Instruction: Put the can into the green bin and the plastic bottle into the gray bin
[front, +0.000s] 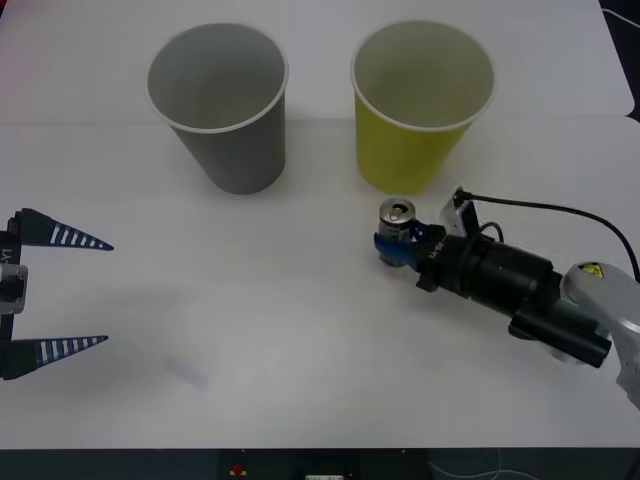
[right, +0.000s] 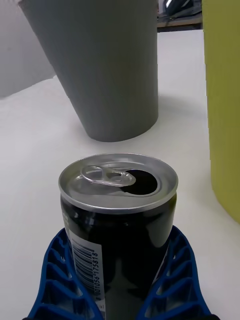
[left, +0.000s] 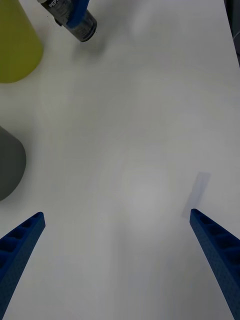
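Observation:
The can (front: 397, 222) is small and silver-topped with a dark side. It stands upright in front of the green bin (front: 410, 140), and my right gripper (front: 398, 245) is shut on its lower half. In the right wrist view the blue fingers (right: 57, 280) clasp the can (right: 118, 210), with the gray bin (right: 105, 65) and the green bin (right: 225, 100) beyond it. Whether the can touches the table I cannot tell. The gray bin (front: 235, 130) stands to the left of the green one. My left gripper (front: 75, 292) rests open at the table's left edge. The plastic bottle is out of view.
Both bins stand upright near the back of the white table (front: 250, 340). The right arm's black wrist and cable (front: 520, 205) stretch across the table's right side. The left wrist view shows bare table (left: 140, 150) between the open fingers.

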